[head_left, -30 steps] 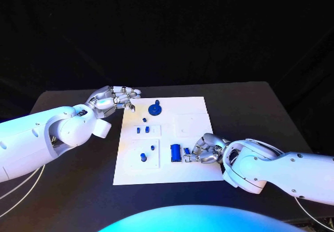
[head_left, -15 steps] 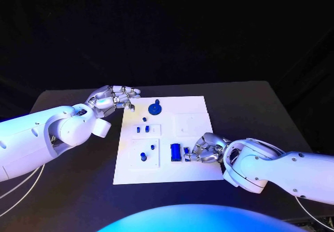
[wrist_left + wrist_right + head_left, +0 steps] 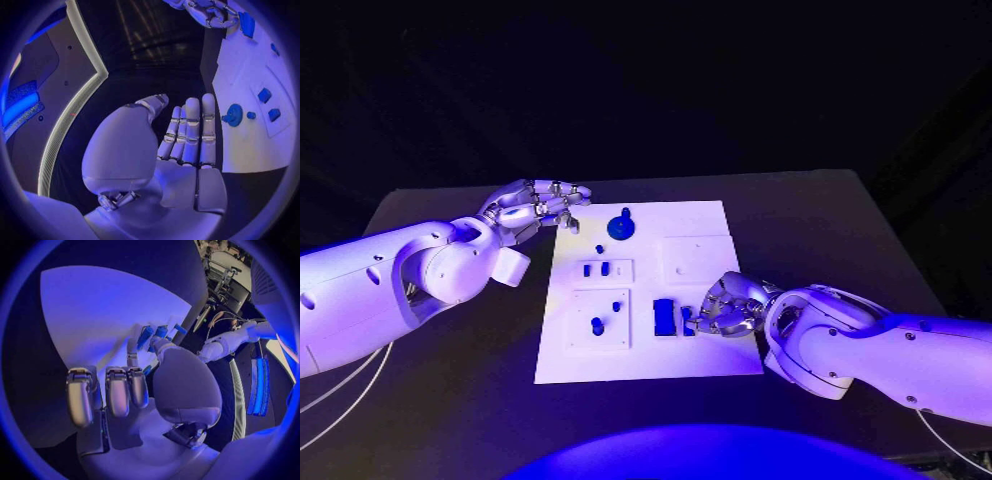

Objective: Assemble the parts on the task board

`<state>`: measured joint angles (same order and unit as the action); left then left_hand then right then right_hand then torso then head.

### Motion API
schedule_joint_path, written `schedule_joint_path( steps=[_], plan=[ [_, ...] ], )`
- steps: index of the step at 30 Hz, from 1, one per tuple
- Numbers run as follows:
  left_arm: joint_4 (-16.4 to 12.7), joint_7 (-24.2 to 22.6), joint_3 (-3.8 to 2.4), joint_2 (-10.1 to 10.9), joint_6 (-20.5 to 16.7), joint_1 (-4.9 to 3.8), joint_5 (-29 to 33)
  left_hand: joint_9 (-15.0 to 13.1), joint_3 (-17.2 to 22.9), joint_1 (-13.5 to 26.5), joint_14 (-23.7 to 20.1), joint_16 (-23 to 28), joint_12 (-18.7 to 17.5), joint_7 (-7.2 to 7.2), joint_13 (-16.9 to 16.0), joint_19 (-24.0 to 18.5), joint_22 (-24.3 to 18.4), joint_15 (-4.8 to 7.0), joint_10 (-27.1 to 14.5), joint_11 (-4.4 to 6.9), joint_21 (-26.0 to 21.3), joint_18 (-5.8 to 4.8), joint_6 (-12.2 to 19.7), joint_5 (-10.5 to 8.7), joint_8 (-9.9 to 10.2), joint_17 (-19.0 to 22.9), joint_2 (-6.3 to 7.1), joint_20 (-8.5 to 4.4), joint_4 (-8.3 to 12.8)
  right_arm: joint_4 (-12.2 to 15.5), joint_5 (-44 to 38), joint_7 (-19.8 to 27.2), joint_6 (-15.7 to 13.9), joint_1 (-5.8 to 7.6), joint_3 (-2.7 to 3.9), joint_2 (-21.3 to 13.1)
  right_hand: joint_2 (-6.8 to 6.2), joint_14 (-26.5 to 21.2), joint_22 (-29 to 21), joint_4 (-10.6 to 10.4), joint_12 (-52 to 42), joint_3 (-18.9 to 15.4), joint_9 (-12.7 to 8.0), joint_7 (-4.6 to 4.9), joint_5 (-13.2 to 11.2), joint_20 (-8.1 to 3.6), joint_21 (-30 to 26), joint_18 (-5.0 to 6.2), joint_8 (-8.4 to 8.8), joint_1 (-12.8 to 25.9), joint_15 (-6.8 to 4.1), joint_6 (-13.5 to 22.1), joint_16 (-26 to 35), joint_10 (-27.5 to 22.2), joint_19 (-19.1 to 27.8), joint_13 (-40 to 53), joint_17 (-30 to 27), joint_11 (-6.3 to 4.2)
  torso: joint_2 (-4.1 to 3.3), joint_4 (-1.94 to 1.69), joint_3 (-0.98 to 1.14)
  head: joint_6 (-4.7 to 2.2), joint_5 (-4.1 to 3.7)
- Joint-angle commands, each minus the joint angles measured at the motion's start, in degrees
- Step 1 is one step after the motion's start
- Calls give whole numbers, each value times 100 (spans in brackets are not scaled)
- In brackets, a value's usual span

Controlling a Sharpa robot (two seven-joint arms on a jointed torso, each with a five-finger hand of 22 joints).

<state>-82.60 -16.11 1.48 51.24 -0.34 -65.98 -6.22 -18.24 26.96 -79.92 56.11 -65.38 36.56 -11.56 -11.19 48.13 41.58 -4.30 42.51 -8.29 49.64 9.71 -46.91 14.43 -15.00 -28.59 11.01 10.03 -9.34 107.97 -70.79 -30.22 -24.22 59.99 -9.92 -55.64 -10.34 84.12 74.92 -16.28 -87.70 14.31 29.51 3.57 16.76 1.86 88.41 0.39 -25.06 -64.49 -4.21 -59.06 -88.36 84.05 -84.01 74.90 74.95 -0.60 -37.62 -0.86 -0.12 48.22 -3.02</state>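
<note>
The white task board (image 3: 711,222) lies in the middle of the black table. On it are a round blue part with a knob (image 3: 622,226), a tiny blue part (image 3: 600,248), two small blue parts (image 3: 596,269) in a recessed plate, a blue peg (image 3: 597,324) and a blue block (image 3: 664,316). My right hand (image 3: 726,308) hovers over the board's near right side, fingers curled, thumb and a finger pinching a small blue part (image 3: 687,320) beside the block. My left hand (image 3: 538,207) hovers at the board's far left corner, holding nothing; its fingers (image 3: 190,130) lie slightly bent and together.
Bare black table (image 3: 819,225) surrounds the board on every side. In the left wrist view the board (image 3: 244,145) lies beside my left hand, with the round blue part (image 3: 234,115) close to its fingertips and my right hand (image 3: 209,12) further off.
</note>
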Motion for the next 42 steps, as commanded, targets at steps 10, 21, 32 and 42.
schedule_joint_path(
  steps=[10,21,32,42],
  plan=[
    [-3,-33,-3,-10,88,15,-14,9,1,46,3,-35,-28,5,5,6,-8,-23,12,-19,-21,76,41,16,-20,6,-21,18,-48,14,-305,128,168,-5,-1,-3,-8,514,1473,-13,-24,-45,3,-35,-62,-23,25,-12,-14,-52,-34,-13,-29,502,-563,1399,1142,-39,-9,-7,-6,9,5],
    [2,-37,-3,-1,80,18,-13,10,3,38,2,-37,-26,7,8,7,-9,-22,10,-18,-23,77,42,17,-25,6,-26,19,-48,26,-277,146,308,-5,-1,-6,-16,513,1473,-26,-26,-67,2,-33,-92,-22,25,-12,-13,-41,-32,-17,-27,503,-563,1400,1140,-36,-6,-3,-11,25,3],
    [3,-36,-3,0,80,18,-12,10,3,38,2,-37,-26,7,8,7,-9,-22,10,-18,-23,77,42,17,-25,6,-26,19,-48,28,-273,125,394,-5,-1,-8,-18,514,1473,-26,-19,-73,2,-33,-104,-22,25,-12,-12,-43,-32,-17,-29,500,-563,1396,1145,-36,-7,-7,-7,39,7],
    [3,-32,-3,1,78,18,-11,10,3,38,2,-37,-26,7,8,7,-9,-22,10,-18,-23,77,42,17,-25,6,-26,19,-48,-36,-304,82,349,-5,-1,24,5,513,1473,-23,-22,-67,1,-37,-106,-22,24,-12,-12,-65,-32,-21,-27,501,-563,1398,1139,-38,-13,-12,-6,57,2]
  ],
)
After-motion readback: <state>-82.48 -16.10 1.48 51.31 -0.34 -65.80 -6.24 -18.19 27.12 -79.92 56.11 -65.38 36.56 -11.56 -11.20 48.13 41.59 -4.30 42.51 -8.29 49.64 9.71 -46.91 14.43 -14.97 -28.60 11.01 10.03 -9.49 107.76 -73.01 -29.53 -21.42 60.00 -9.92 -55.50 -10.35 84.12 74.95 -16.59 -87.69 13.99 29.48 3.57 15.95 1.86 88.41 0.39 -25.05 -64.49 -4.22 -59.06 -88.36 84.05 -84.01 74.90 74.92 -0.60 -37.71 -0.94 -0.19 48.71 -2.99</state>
